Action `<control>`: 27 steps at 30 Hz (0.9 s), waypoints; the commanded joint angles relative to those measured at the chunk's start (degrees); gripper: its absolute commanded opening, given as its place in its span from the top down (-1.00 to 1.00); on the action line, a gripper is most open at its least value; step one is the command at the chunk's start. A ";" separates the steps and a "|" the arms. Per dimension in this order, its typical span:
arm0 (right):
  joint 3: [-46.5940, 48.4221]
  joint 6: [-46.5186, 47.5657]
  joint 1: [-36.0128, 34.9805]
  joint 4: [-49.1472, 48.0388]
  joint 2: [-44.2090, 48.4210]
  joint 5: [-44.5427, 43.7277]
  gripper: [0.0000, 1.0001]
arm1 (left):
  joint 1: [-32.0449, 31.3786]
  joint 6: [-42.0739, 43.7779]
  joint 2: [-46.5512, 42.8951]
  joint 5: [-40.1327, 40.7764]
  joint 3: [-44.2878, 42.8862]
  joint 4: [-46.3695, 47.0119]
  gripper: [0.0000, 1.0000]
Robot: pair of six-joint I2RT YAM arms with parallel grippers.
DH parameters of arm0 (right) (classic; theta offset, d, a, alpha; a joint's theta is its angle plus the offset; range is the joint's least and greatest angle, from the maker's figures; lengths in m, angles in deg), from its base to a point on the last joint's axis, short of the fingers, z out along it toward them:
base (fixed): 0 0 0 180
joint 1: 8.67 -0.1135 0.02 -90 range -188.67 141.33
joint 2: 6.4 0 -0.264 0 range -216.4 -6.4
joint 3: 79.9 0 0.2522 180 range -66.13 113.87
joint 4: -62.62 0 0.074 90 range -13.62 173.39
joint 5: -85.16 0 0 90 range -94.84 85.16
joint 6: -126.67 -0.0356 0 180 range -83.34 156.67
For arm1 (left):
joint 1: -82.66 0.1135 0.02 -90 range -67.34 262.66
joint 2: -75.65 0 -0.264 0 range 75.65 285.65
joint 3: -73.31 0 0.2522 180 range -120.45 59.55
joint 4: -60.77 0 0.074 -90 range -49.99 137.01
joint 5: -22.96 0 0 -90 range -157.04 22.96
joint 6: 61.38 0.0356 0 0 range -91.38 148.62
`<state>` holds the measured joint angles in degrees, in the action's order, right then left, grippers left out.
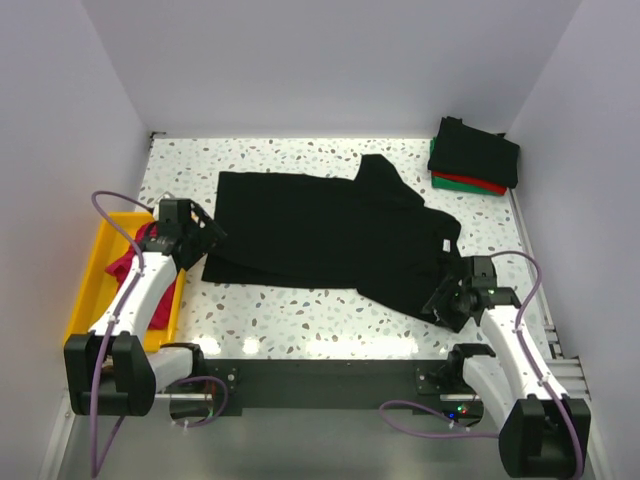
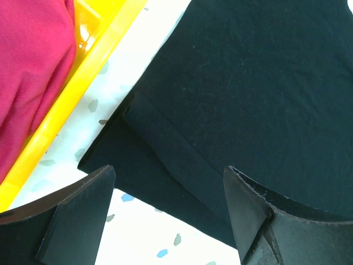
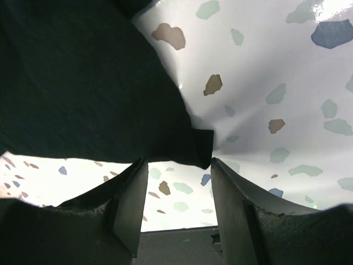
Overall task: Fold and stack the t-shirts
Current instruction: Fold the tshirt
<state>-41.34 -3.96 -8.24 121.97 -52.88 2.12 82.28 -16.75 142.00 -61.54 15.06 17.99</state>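
My left claw (image 2: 168,175) hangs spread wide over the left end of the black shirt (image 1: 320,235) and holds nothing. Under it I see a doubled hem edge and the shirt's near corner lying on the desk (image 1: 300,315). My right claw (image 3: 179,165) stands part-way apart at the shirt's other end, by the front right. A corner of the cloth lies just ahead of its tips, loose and not pinched.

The shirt lies across the middle of the desk, mostly flat, with one sleeve poking toward the back. The stack (image 1: 475,155) sits in the far right corner, black on top of red and green, well apart from it. A pink shirt (image 2: 27,66) waits in the yellow tray (image 1: 90,285) just beside my left claw.

I take the step in hand to be gripping both near corners for a fold. On the left I should come straight down on the doubled edge, catch both layers and keep off the tray rim. On the right I should reach further onto the corner, not nip its very tip, since thin cloth lying flat slips out easily. Then I would lift both ends evenly, keep the edge taut between them and lay it squarely.
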 commanded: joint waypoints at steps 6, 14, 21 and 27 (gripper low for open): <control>-1.42 -2.01 0.01 -9.97 -7.74 -0.11 0.37 | 0.38 0.98 0.89 -1.02 0.02 3.09 -0.68; 6.04 -3.76 0.01 -13.85 -10.30 6.12 0.97 | 0.38 0.89 3.08 -0.23 -2.00 3.53 -0.68; 16.50 -7.10 0.01 -17.98 -18.10 9.74 1.00 | 0.38 0.28 8.61 -0.49 -5.69 4.14 -0.68; 25.90 -9.56 0.01 -22.81 -28.65 12.55 1.00 | 0.38 -0.95 13.79 -0.66 -9.03 4.76 -0.68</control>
<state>-20.20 -11.13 -8.27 103.78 -78.12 11.68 82.28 -16.86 153.52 -62.15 9.51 19.98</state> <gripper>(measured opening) 0.050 0.842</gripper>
